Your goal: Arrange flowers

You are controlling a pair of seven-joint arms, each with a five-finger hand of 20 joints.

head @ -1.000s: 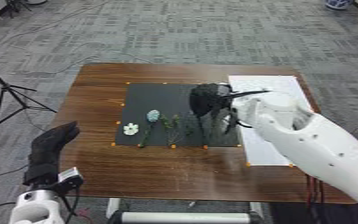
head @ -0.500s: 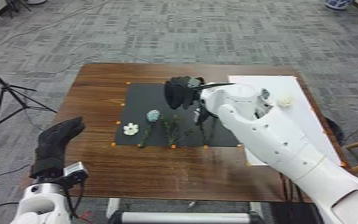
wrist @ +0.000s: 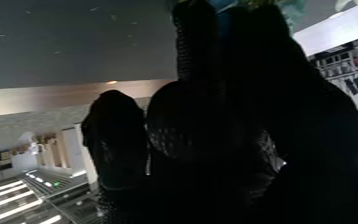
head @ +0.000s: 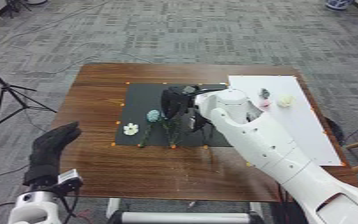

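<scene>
The right arm (head: 269, 137) has swung left, baring more of the white board (head: 310, 132) and bringing its hand (head: 174, 100) over the black mat (head: 141, 99) – probably for another stem, though its grip I cannot tell. The left hand (head: 49, 150) is relaxed; 2 flowers, blue (head: 153, 116) and smaller white (head: 130, 129), lie on the mat.

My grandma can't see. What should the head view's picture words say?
A robot's black-gloved right hand is over a dark mat where a blue flower and a white flower lie. Its left hand is at the wooden table's left edge.
</scene>
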